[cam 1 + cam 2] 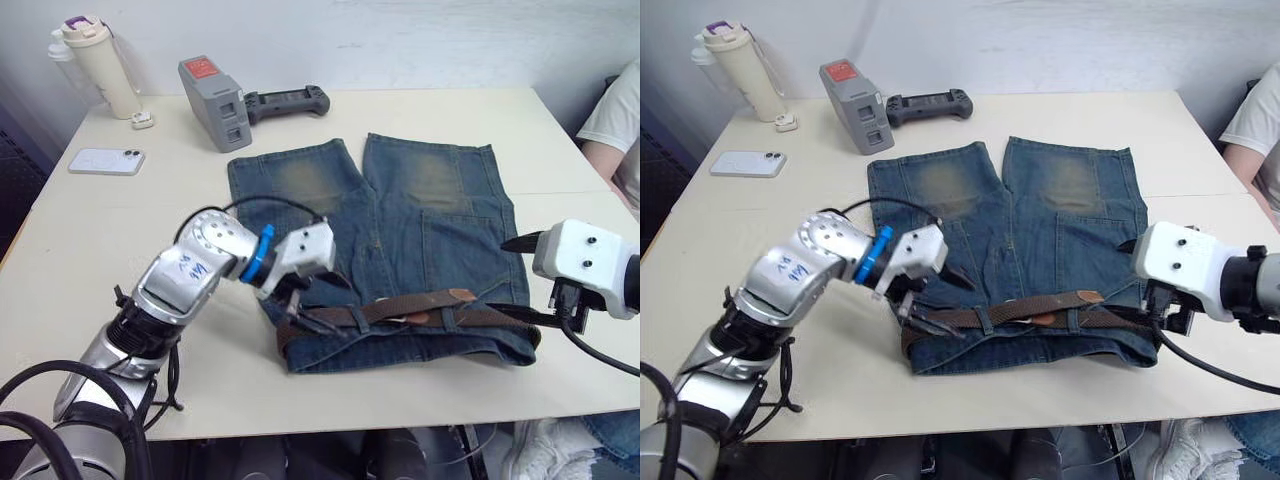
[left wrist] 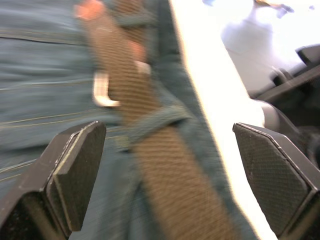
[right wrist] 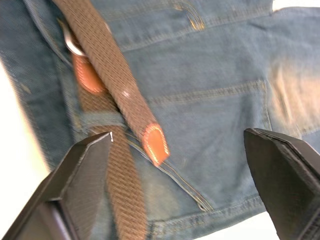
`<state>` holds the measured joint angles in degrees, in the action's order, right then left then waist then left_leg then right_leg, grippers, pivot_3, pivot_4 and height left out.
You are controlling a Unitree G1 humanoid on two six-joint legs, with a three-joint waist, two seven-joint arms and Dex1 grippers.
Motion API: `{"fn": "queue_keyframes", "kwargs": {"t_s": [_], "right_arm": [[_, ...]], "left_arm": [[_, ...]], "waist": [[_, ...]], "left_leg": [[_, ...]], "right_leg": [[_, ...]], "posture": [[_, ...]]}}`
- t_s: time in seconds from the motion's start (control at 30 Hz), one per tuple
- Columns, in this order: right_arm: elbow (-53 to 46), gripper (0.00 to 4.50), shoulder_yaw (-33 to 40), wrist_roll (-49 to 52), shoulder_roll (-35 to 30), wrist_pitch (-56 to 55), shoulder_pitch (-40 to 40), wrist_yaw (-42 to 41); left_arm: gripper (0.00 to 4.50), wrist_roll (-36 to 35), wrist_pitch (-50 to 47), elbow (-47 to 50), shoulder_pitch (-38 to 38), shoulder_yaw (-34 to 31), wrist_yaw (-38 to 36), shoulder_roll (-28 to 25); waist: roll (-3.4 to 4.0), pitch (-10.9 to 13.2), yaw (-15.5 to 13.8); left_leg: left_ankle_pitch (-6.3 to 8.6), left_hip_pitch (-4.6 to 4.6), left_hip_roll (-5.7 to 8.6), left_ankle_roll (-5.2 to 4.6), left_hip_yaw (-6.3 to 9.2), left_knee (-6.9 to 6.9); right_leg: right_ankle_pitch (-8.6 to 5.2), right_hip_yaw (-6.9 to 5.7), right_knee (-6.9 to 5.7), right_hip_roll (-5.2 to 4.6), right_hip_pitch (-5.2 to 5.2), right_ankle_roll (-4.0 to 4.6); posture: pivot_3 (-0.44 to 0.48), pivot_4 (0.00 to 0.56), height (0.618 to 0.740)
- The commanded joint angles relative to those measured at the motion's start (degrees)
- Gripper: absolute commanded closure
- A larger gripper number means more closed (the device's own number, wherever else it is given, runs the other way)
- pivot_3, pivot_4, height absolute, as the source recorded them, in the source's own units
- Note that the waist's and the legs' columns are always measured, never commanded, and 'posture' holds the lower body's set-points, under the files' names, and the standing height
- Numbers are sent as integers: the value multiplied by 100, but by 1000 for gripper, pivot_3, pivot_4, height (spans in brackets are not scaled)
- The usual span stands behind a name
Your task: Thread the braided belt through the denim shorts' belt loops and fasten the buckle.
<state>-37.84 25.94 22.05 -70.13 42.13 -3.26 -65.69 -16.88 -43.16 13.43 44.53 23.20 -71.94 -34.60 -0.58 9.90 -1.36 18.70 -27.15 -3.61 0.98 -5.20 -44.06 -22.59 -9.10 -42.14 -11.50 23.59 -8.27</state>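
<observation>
Pale and bare, the wall behind gives way to a cream bench [image 1: 90, 230] that carries everything I am working on. On it the denim shorts [image 1: 400, 210] lie flat with the legs pointing away from me and the waistband along the near edge, which keeps the belt loops [image 1: 983, 320] within reach of both arms. The braided belt [image 1: 420, 308] runs along that waistband and passes under several loops; in my right wrist view its tan tip [image 3: 155, 142] lies loose on the denim, the strap only laid across the buckle and not through it, so I judge the fastening still to be done.

My left gripper [image 1: 295, 305] is at the left end of the waistband, fingers spread wide either side of the strap, touching nothing. My right gripper [image 3: 180, 185] hovers over the right end, fingers also wide apart and empty.

Farther back sit a white phone [image 1: 106, 161], a lidded cream tumbler [image 1: 100, 65], a grey battery pack [image 1: 213, 102] and a dark handheld controller [image 1: 285, 101], all well apart from the shorts. A person's arm [image 1: 620, 130] shows at the right edge.
</observation>
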Motion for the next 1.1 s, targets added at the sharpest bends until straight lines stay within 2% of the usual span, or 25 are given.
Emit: {"fn": "queue_keyframes", "kwargs": {"t_s": [0.03,0.17,0.27,0.37,0.47,0.67,0.77,1.1], "right_arm": [[-864,16,487,1391,27,1357,-76,-42],[-1133,16,662,1970,-51,1924,-238,226],[-1208,16,682,2111,-91,2042,-353,443],[-1226,16,701,2197,-145,2078,-407,572],[-1180,0,704,2258,-224,2061,-470,665],[-1019,0,604,2209,-337,1830,-609,744],[-1007,0,605,2186,-322,1739,-537,740],[-956,0,288,1869,-143,1155,-196,891]], "left_arm": [[0,300,398,157,72,302,21,-27],[0,850,858,-45,47,643,191,-85],[0,1519,1419,-484,-214,1082,597,17],[0,1406,1194,-453,-358,1021,648,215],[863,1533,1290,-451,-481,1096,549,133],[3553,1867,1840,-782,-552,1075,483,-208],[4491,2016,2217,-1106,-521,1018,473,-401],[4491,2379,4394,-3779,315,722,338,-911]], "waist": [[0,0,-2],[0,0,-3],[2,-1,-3],[1,-1,-2],[2,-2,-19],[2,-4,-2],[2,-5,13],[3,-8,35]], "left_leg": [[0,0,0,0,2,-1],[1,-1,1,-1,5,1],[1,2,1,-2,3,0],[2,1,1,-3,3,5],[2,0,3,-4,4,1],[2,7,3,-5,2,1],[2,11,2,-6,2,1],[-4,35,-4,-4,-7,8]], "right_leg": [[1,0,1,0,-1,1],[1,-4,7,0,-4,3],[4,-2,9,-1,-6,5],[4,-3,12,0,-4,4],[6,-4,14,-2,-7,1],[8,-2,14,-2,-14,-1],[8,-2,13,-2,-15,-1],[8,8,-3,2,-18,0]], "posture": [[0,150,650],[0,150,650],[0,150,650],[0,150,650],[0,150,650],[0,150,650],[0,150,650],[0,150,650]]}}
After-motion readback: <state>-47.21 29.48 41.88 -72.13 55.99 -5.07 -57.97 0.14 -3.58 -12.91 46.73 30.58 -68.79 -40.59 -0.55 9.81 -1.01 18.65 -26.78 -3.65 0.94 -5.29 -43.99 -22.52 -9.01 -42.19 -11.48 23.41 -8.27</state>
